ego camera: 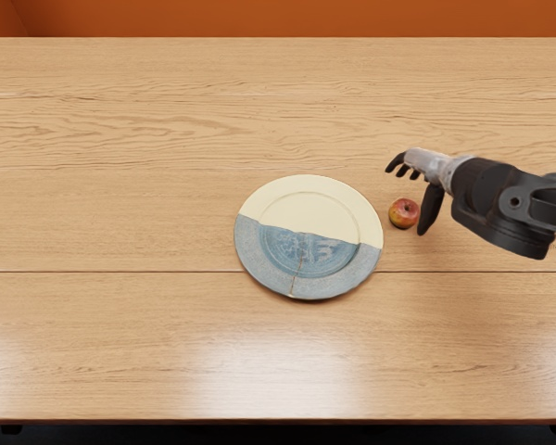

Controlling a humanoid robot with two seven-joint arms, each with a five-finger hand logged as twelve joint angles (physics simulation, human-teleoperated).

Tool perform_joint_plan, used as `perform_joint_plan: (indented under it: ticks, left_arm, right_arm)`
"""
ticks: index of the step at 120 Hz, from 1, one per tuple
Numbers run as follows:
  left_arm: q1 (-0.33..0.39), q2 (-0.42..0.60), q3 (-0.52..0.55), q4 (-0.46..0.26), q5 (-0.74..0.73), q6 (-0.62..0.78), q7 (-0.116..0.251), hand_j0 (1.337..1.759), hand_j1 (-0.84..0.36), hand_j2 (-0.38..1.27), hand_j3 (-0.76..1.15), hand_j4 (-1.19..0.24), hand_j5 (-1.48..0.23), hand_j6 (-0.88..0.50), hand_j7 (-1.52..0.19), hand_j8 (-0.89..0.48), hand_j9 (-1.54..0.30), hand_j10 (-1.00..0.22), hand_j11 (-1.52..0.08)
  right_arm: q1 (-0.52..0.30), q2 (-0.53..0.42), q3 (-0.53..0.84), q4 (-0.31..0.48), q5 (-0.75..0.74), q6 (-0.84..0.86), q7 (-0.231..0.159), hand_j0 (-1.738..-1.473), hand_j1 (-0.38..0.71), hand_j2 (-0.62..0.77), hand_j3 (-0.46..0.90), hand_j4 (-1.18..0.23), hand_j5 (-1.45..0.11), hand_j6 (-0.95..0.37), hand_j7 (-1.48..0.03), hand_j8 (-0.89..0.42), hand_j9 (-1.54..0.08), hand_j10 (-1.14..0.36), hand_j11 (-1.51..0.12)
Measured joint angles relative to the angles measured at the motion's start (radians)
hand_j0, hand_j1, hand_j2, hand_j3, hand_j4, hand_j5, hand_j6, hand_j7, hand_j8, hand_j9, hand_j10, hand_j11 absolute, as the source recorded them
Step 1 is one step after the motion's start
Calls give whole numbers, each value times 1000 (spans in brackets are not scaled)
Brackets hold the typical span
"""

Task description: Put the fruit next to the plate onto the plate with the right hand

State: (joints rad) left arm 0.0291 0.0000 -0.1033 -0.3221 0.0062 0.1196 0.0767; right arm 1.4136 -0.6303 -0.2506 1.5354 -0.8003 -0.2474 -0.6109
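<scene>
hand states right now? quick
Left hand: not in view.
Right hand: open, fingers spread, holding nothing; the fruit lies just beside it.

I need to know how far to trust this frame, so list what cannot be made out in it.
Head view: the fruit is too small to name its kind.
Head view: whether the thumb of the right robot hand touches the fruit, the gap being too fine to judge.
Head view: the right arm past the forearm, cut off by the picture's right edge.
The left arm: wholly out of frame.
</scene>
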Motion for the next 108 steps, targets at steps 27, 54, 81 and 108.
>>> perform_joint_plan:
  ticks: [27, 54, 81, 108]
  left_arm:
    - [0, 0, 0, 0, 0, 0, 0, 1658, 349, 0, 0, 0, 0, 0, 0, 0, 0, 0, 0]
    - [0, 0, 0, 0, 0, 0, 0, 1658, 349, 0, 0, 0, 0, 0, 0, 0, 0, 0, 0]
    - [0, 0, 0, 0, 0, 0, 0, 1658, 349, 0, 0, 0, 0, 0, 0, 0, 0, 0, 0]
    - [0, 0, 0, 0, 0, 0, 0, 1658, 349, 0, 0, 0, 0, 0, 0, 0, 0, 0, 0]
  right_arm:
    - [-7, 65, -33, -35, -53, -16, 0, -1658, -30, -51, 0, -269, -347, -271, -347, -270, -347, -269, -347]
    - [-10, 76, -70, -42, -72, -42, 0, -1658, -26, -52, 0, -273, -352, -274, -351, -273, -352, -272, -351]
    - [-19, 99, -111, -44, -88, -108, 0, -1658, -24, -52, 0, -274, -354, -275, -353, -275, -354, -274, -354]
    - [-35, 118, -141, -77, -89, -148, 0, -1658, -24, -52, 0, -274, -354, -275, -353, -275, -354, -274, -354]
